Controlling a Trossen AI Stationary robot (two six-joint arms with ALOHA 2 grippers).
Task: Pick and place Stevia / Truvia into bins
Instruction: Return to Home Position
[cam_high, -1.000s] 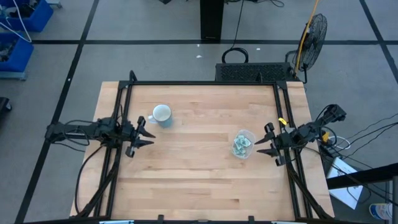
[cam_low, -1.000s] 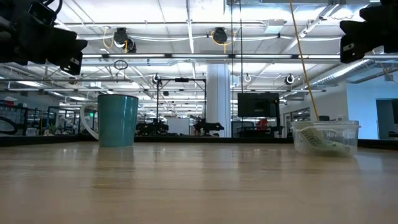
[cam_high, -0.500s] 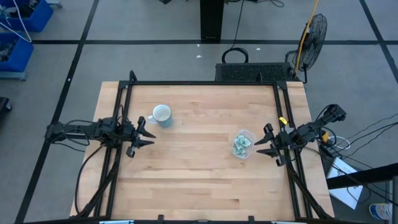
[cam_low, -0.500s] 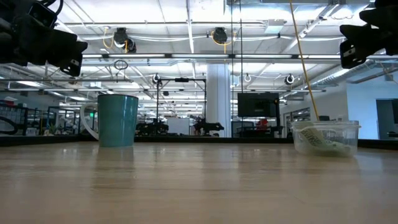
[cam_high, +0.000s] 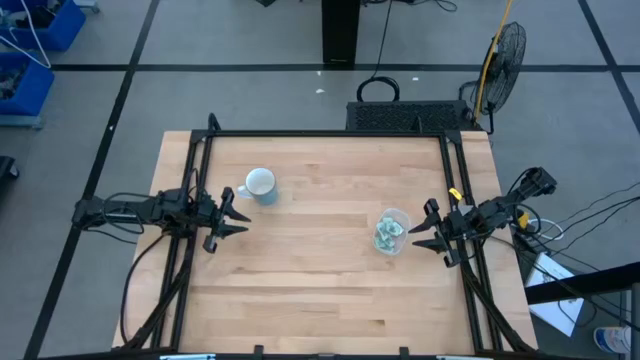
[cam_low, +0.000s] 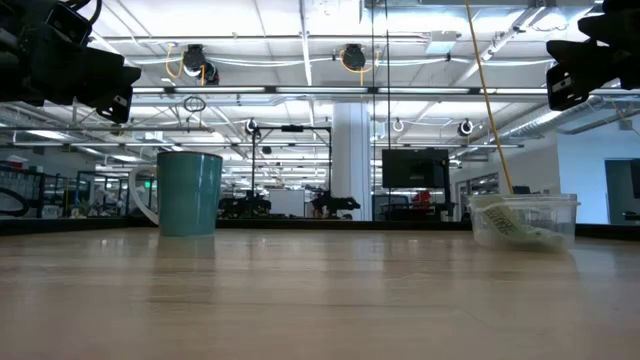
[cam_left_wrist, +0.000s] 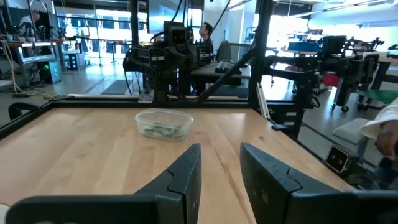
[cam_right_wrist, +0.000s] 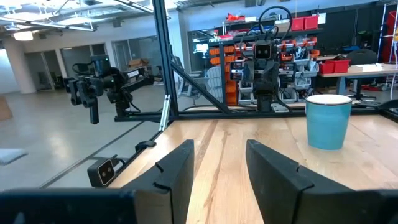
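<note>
A small clear tub (cam_high: 392, 231) stands on the table's right half; pale green and white sweetener packets (cam_high: 387, 233) lie inside it, also showing in the tub (cam_left_wrist: 164, 124) in the left wrist view and in the tub (cam_low: 523, 221) in the low view. My right gripper (cam_high: 417, 233) hovers open just right of the tub, near the table's right edge, touching nothing. My left gripper (cam_high: 235, 217) hovers open at the table's left side, below the mug. Both grippers' fingers show spread apart in their wrist views (cam_left_wrist: 219, 163) (cam_right_wrist: 219, 158).
A mug, teal outside and white inside (cam_high: 260, 185), stands on the table's far left part, with its handle toward the left. A black frame (cam_high: 330, 133) runs along the far and side edges. A person shows in the room beyond in the left wrist view (cam_left_wrist: 206, 34).
</note>
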